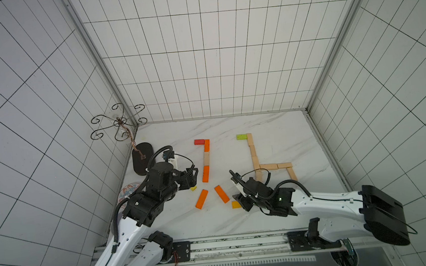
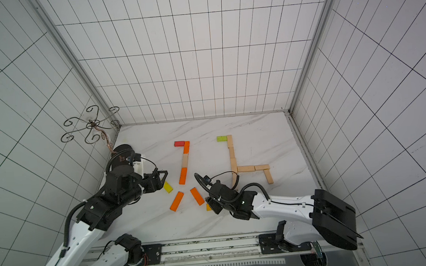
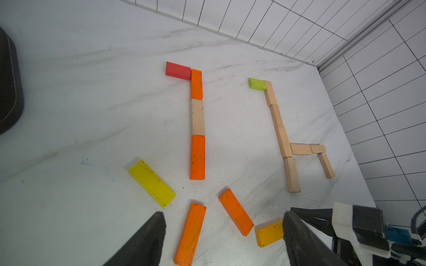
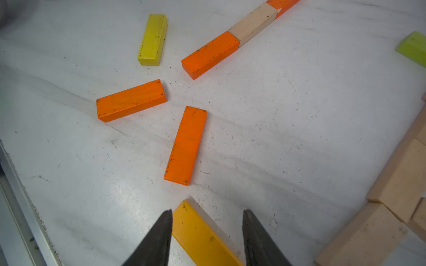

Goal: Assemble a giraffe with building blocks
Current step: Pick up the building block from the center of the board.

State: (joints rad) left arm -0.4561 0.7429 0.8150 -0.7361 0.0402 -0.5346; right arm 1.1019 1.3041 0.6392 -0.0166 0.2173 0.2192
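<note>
White marble-look tabletop (image 1: 188, 225) w/ grey veins, boxed in by white tiled walls (image 1: 200, 61) on 3 sides. Far left corner: dark oval stand base (image 1: 139, 169) flat on the table, close to the wall; coppery stem (image 1: 129, 137) rises from it to curly wire scrollwork (image 1: 118, 120). Nearer along the same wall, round patterned plate (image 1: 127, 191), reddish/blue motif, only partly visible. Metal rail (image 1: 242, 241) along the front edge.
</note>
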